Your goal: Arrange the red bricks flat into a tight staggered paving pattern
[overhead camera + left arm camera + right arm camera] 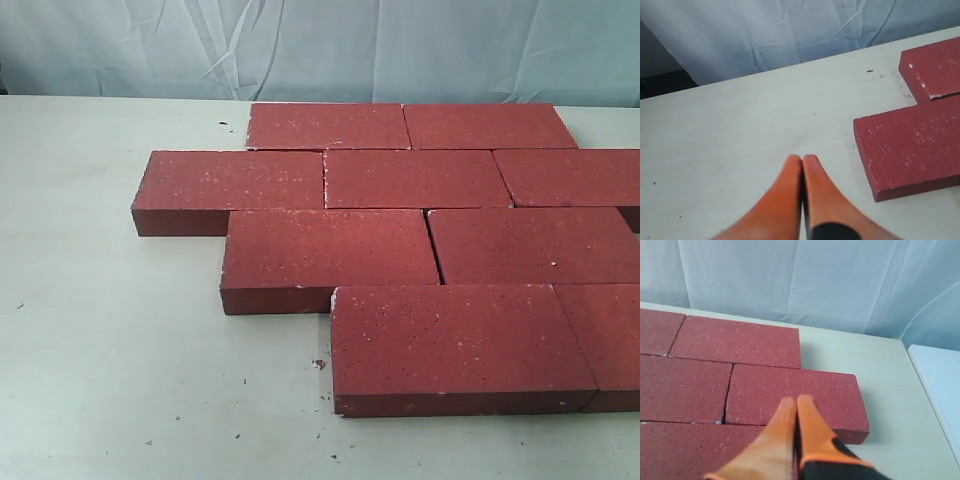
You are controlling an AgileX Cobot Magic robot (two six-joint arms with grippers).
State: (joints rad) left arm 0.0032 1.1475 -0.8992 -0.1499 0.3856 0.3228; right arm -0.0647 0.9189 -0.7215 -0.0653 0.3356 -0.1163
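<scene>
Red bricks (418,178) flat, staggered rows on table (100,350) — left gripper (802,160) fingertips pressed together, right gripper (797,401) likewise.

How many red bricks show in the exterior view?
9 red bricks: back row two, second row three, third row two, front row two; others may lie off-frame right.

The bricks (418,178) lie flat on the table (100,350) in four touching rows, each row shifted sideways from its neighbour.
</scene>
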